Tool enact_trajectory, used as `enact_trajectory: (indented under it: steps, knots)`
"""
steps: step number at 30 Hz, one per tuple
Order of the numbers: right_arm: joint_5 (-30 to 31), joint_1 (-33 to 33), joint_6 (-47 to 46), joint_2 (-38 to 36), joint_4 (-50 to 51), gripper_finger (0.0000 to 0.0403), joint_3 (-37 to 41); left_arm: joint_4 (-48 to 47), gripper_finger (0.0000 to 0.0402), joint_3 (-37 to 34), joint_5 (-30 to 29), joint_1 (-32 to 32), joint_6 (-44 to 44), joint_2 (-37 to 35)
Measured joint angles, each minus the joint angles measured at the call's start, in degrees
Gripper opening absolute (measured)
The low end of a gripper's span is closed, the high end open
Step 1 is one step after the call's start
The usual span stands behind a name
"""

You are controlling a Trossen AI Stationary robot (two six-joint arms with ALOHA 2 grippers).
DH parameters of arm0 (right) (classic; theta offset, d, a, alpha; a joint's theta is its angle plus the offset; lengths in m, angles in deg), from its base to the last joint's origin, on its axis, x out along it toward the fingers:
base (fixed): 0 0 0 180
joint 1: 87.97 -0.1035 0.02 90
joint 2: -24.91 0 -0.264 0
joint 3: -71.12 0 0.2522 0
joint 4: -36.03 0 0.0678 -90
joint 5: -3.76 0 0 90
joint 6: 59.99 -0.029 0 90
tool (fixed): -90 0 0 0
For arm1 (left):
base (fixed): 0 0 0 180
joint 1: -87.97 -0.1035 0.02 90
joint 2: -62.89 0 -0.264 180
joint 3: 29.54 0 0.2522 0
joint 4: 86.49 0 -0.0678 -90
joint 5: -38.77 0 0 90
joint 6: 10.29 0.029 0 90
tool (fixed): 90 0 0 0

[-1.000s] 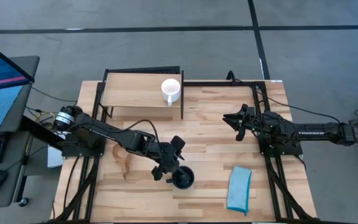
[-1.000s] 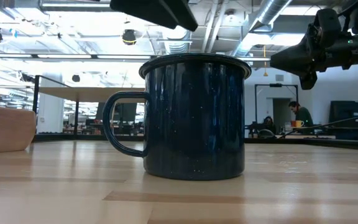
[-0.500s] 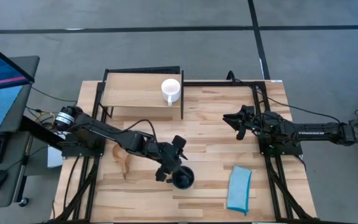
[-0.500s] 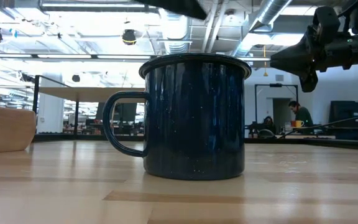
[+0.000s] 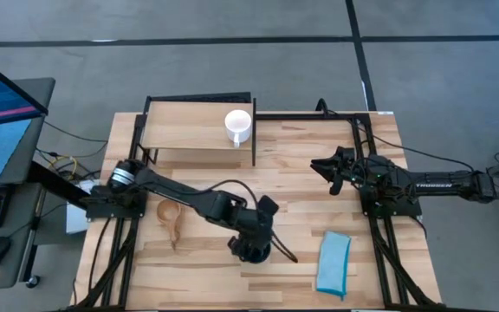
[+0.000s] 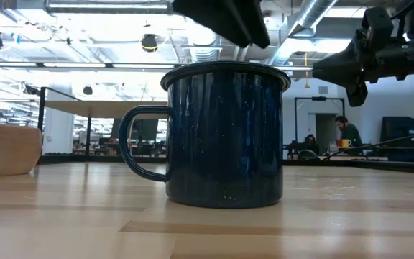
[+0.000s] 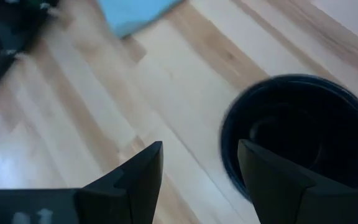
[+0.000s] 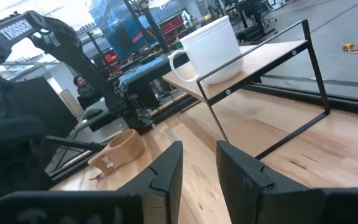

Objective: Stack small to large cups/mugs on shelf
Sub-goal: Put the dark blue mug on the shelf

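Note:
The navy mug (image 6: 225, 133) stands upright on the table near its near edge, its handle (image 6: 139, 144) toward the left in the low view. My left gripper (image 7: 199, 152) hovers open just above it, one finger over the rim (image 7: 229, 134), not touching. From above the gripper (image 5: 261, 232) covers most of the mug (image 5: 251, 256). The white mug (image 5: 238, 126) stands on the shelf (image 5: 189, 130) at its right end. The wooden cup (image 5: 170, 217) lies on the table left of the navy mug. My right gripper (image 5: 330, 170) waits open at the right, above the table.
A light blue folded cloth (image 5: 333, 263) lies on the table right of the navy mug, near the near edge. The shelf's thin black frame (image 8: 316, 62) stands at the far side. Bare tabletop (image 5: 293, 186) lies between the two arms.
My left gripper has swung toward the table's right and near edge, from beside the navy mug to right above it, turning at the wrist as it went. The mug has stayed in place. My right arm has kept still.

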State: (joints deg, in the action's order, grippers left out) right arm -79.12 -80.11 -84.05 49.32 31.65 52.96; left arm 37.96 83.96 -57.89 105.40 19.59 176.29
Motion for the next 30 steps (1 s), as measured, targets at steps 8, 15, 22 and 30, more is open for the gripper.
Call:
enact_trajectory:
  steps: [8,15,22,30]
  knots:
    - [0.0,0.0,0.0,0.0,0.1,0.0118,0.0,-3.0,0.0201,3.5,6.7,-1.3,0.2,4.1]
    - [0.0,0.0,0.0,0.0,0.3,0.0118,0.0,-0.5,0.0201,3.4,7.9,-2.7,3.8,5.9]
    - [0.0,0.0,0.0,0.1,0.2,0.0118,0.0,-0.3,0.0201,3.3,11.4,-2.7,3.5,8.5]
    - [-0.1,0.0,0.0,0.4,0.1,0.0118,0.0,-1.1,0.02,3.3,12.0,-3.3,4.1,8.7]
